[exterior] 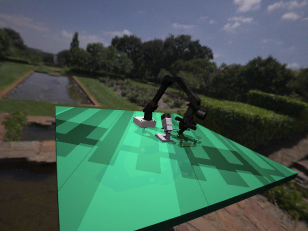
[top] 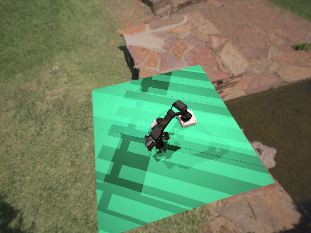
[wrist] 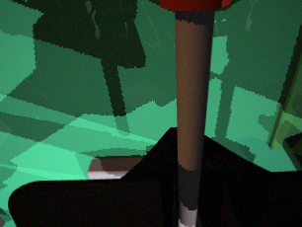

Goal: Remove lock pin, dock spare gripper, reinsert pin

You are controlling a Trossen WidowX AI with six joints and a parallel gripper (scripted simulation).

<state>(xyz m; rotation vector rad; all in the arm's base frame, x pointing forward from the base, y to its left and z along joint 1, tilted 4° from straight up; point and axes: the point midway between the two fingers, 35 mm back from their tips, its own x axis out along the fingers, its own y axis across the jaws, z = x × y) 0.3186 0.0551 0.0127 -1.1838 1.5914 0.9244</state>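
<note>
- Pin (wrist: 193, 99) sits clamped in gripper (exterior: 180, 129), fingers nearly shut on it; in wrist view a brown shaft runs up the frame w/ a red head at the top and a pale tip at the bottom.
- In exterior view the pin (exterior: 175, 129) shows as a thin rod, roughly level, its free end pointing at the mount (exterior: 166, 127) and just short of it; can't tell if it touches.
- Mount stands upright on a small grey foot plate, w/ a dark block on top of its grey body; whether that's the spare gripper docked isn't clear at this size.
- Gripper hangs just right of the mount in exterior view, off the table (exterior: 125, 190).
- Small dark-green rack (exterior: 187, 143) lies on the table in front of the gripper, near the mount's foot, apart from it; one edge also shows at the right of the wrist view (wrist: 286, 123).
- Arm (exterior: 175, 85) arches up and over from its white base (exterior: 144, 122), which sits behind-left of the mount.
- From top view the arm (top: 164, 123) covers most of the mount; only a pale bit (top: 153, 123) peeks out beside it.
- Table is green w/ darker stripes and shadows.
</note>
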